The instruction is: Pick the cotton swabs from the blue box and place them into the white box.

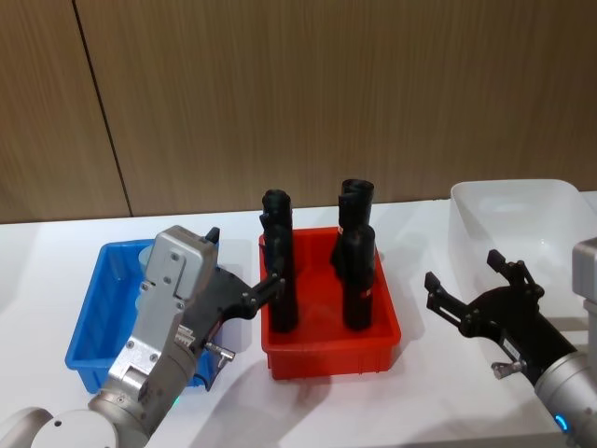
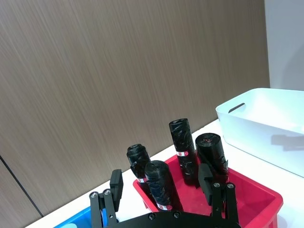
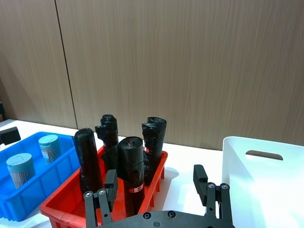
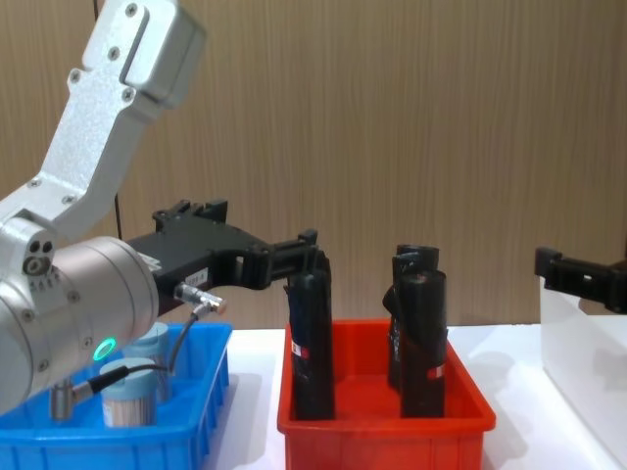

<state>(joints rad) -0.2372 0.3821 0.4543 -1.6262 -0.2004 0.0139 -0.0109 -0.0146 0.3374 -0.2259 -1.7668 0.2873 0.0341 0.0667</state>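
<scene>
Two cotton swabs jars (image 3: pixel 21 168) (image 3: pixel 49 147) with pale blue lids stand in the blue box (image 1: pixel 89 322) at the left of the table. My left gripper (image 1: pixel 244 266) hovers open above the blue box's right side, its fingers reaching toward the red bin, with nothing between them. The chest view has the jars (image 4: pixel 127 392) below and behind that arm. At the far right stands the white box (image 1: pixel 522 219). My right gripper (image 1: pixel 466 273) is open in front of it, holding nothing.
A red bin (image 1: pixel 331 350) sits between the two boxes and holds several tall black cylinders (image 1: pixel 359 275). A wooden wall runs close behind the table. Bare white tabletop lies in front of the red bin and between it and the white box.
</scene>
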